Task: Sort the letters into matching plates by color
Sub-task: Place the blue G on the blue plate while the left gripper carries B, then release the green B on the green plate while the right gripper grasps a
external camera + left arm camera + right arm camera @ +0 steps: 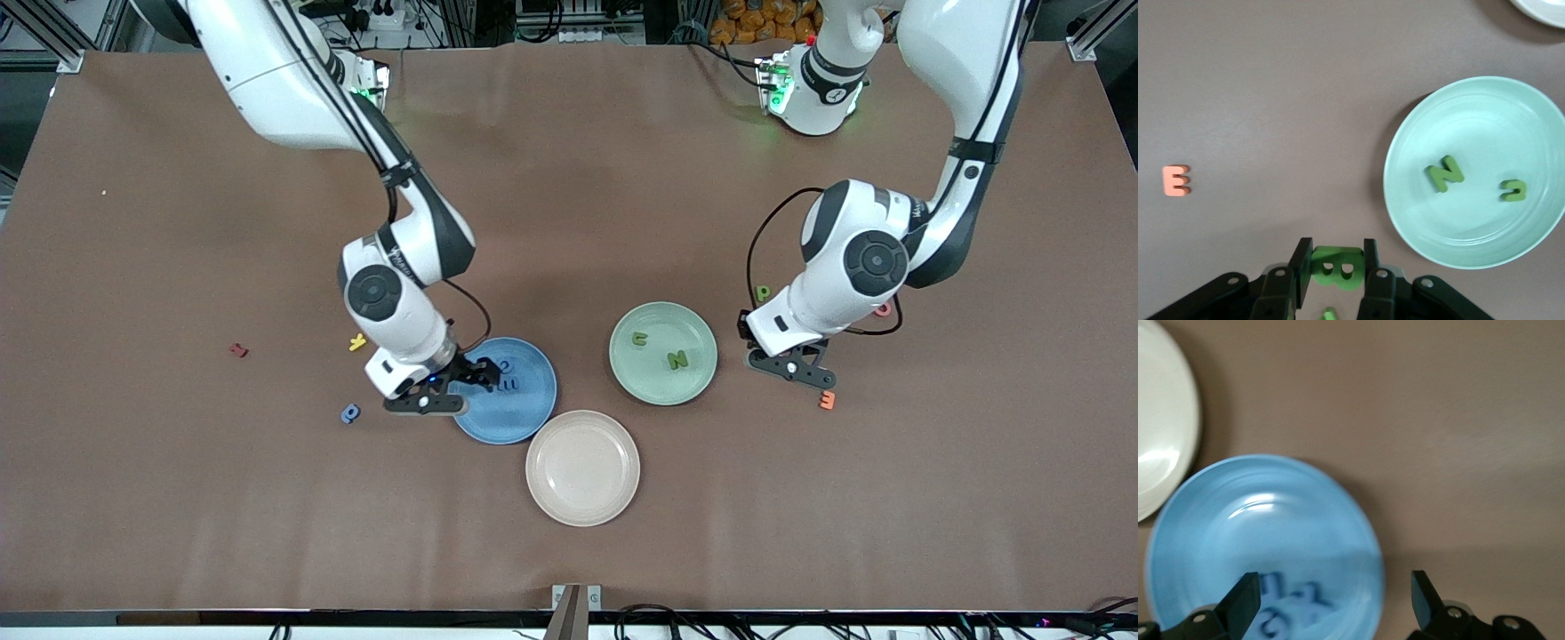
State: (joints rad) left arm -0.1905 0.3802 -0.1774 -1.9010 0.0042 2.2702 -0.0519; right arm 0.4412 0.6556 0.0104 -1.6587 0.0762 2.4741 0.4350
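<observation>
My left gripper (1333, 261) has its jaws clamped on a dark green letter B (1335, 267), hanging over bare tabletop (569, 204) just beside the mint green plate (702, 378), off that plate's rim toward the left arm's end of the table. That is the relation the coming move turns on: the plate lies sideways from these jaws, toward the right arm's end, so I judge the B needs only a short carry across the rim. 2 green letters already lie in it, an N (677, 359) and a curled one (638, 339). An orange E (827, 400) lies on the tabletop near me, not mine to sort.

My right gripper (455, 384) hangs over the blue plate (533, 418) with jaws spread wide and empty; blue letters (507, 375) lie in the plate under them, blurred, so I cannot count them. A loose blue letter (350, 413) lies near that plate toward the right arm's end, and this arm is the nearer one to it. The cream plate (582, 507) lies nearer the front camera than both.
</observation>
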